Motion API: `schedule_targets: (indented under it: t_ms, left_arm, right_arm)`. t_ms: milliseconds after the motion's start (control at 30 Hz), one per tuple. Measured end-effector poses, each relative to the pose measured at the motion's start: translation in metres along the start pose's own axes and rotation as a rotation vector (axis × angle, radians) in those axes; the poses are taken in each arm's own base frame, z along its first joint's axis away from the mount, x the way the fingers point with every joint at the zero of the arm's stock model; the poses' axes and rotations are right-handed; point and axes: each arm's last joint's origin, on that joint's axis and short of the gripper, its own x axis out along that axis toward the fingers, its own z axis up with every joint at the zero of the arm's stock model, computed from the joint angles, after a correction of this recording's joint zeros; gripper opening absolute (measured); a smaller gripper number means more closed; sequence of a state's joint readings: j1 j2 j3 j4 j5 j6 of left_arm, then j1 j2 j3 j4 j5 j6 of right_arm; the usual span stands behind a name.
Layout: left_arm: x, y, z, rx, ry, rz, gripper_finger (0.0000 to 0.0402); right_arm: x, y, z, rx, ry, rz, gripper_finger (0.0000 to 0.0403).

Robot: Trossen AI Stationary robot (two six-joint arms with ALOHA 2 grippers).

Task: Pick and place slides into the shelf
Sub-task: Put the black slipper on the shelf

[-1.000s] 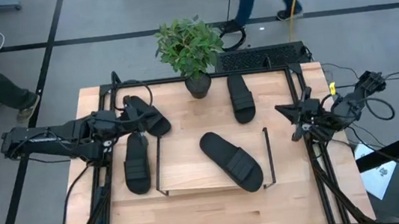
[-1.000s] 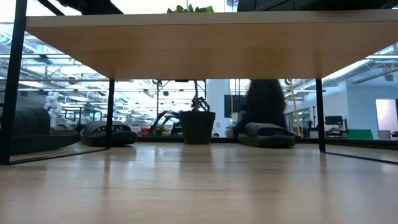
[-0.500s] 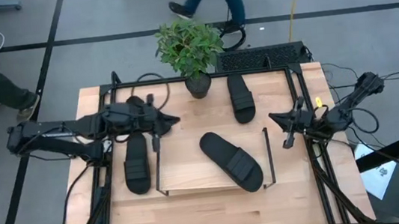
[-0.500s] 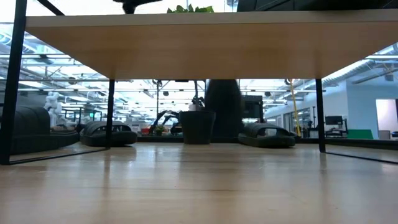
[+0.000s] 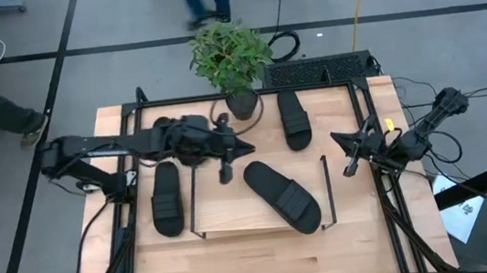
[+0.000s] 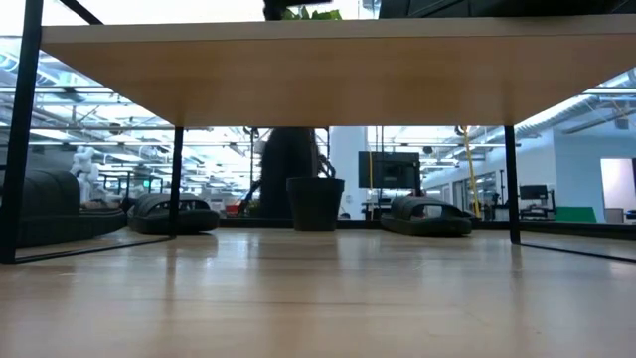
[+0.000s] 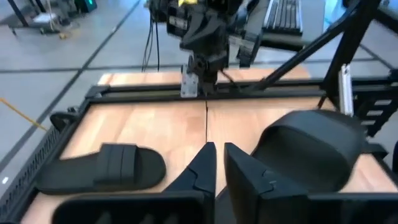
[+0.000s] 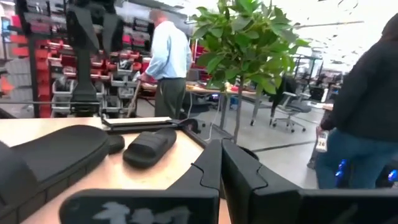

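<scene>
One black slide (image 5: 283, 196) lies slanted on the shelf's wooden board (image 5: 234, 213). Another slide (image 5: 167, 198) lies on the table left of the shelf, and a third (image 5: 293, 119) lies by the far edge. One more slide (image 6: 174, 212) shows in the low view; from above my left arm covers it. My left gripper (image 5: 246, 145) hangs shut above the shelf's far edge, holding nothing, with the shelf slide (image 7: 311, 149) just ahead of it. My right gripper (image 5: 349, 157) waits shut at the table's right edge, clear of everything.
A potted plant (image 5: 233, 59) stands at the table's far edge, close to my left gripper. Thin black wire frames (image 5: 328, 191) close off the shelf's ends. A keyboard (image 5: 319, 70) lies to the right of the table. People walk on the floor beyond the far edge.
My left gripper has swept toward the table's right edge, from above the slides at the left to above the shelf's far edge, rising slightly. My right gripper has sunk a little and turned, then kept still. No slide has moved.
</scene>
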State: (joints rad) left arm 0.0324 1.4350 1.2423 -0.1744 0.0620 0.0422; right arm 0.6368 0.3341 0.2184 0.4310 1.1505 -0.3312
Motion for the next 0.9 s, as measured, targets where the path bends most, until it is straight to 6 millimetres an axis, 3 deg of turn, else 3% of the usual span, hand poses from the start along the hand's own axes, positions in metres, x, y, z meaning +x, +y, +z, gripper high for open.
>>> schedule_targets:
  t_ms: [233, 467, 700, 900]
  left_arm:
    - [0.032, 0.000, -0.015, -0.153, 0.032, -0.023, 0.0159]
    - [0.035, -0.008, -0.008, -0.326, -0.022, -0.154, 0.0262]
    - [0.040, -0.017, -0.011, -0.446, -0.002, -0.181, 0.0315]
    - [0.055, -0.028, -0.024, -0.444, 0.067, -0.206, 0.0325]
  right_arm:
    - [-0.001, 0.000, 0.000, -0.015, -0.001, 0.009, 0.0000]
    - [-0.001, 0.000, 0.001, -0.028, -0.009, 0.010, 0.0000]
    - [-0.001, 0.000, 0.001, -0.037, -0.009, 0.010, 0.0000]
    - [-0.001, 0.000, 0.001, -0.036, -0.013, 0.020, 0.0000]
